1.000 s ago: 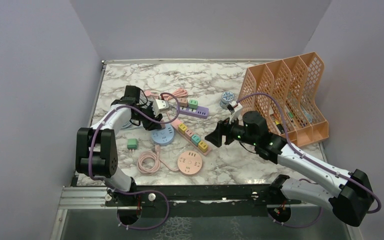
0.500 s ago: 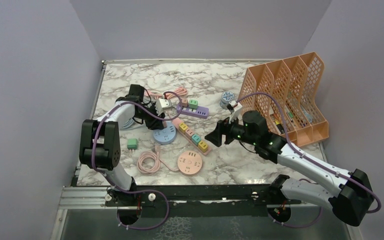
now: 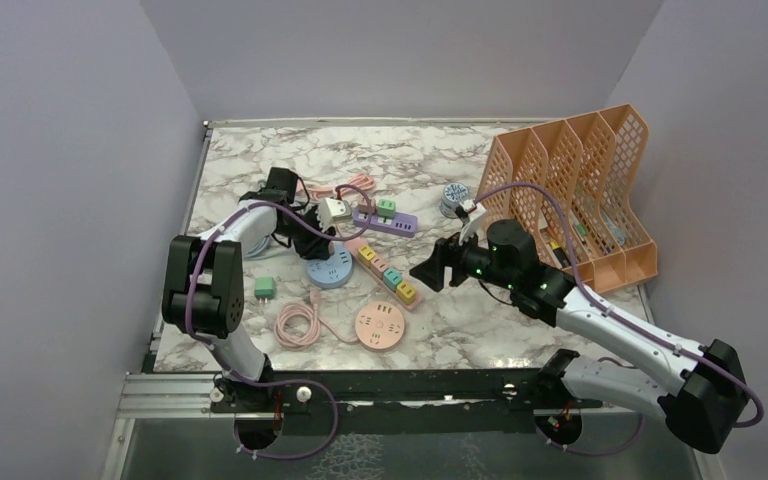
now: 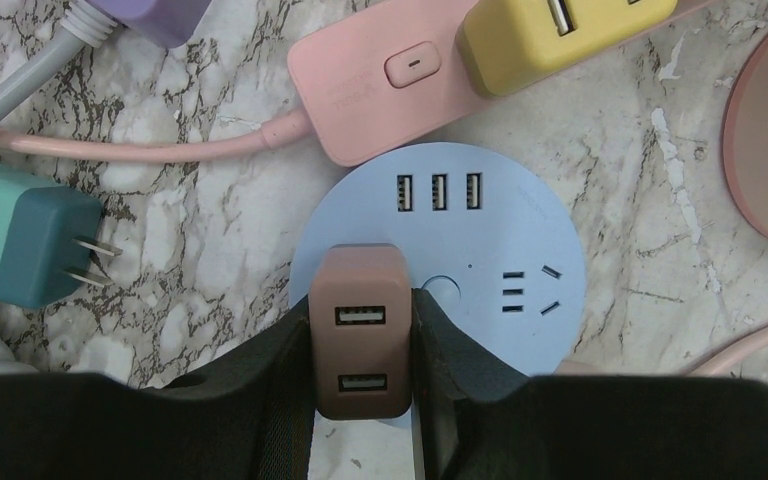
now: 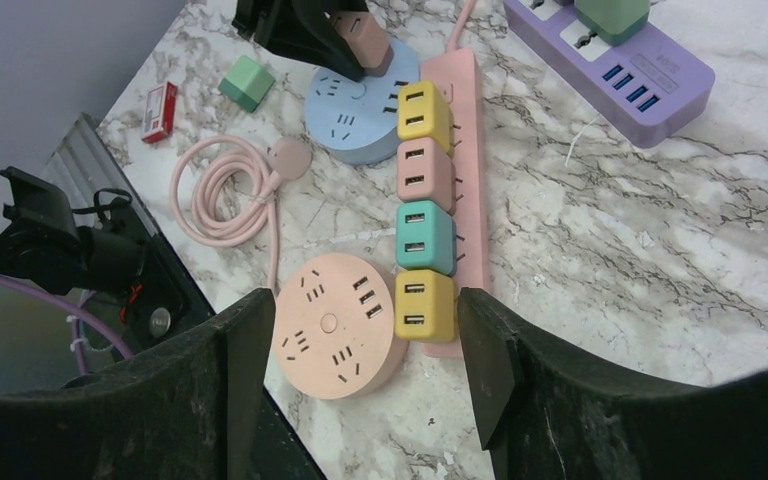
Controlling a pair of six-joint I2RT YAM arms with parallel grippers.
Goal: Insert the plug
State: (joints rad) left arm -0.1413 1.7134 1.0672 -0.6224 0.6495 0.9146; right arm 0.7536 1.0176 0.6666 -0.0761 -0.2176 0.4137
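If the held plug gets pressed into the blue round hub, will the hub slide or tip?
Tipping seems unlikely: the blue hub is flat and wide. It may slide, since the marble table looks smooth. The plug sits near its rim, so slight rocking is possible.

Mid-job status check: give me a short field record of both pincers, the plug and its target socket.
left pincer: shut on brown plug, USB ports facing the wrist camera
target: blue round hub, directly under the plug
seating: cannot tell whether the prongs are in
right pincer: open, holding nothing, above the pink power strip
strip load: four adapters in a row along it
loose item: teal plug lying on the table beside the hub, prongs exposed
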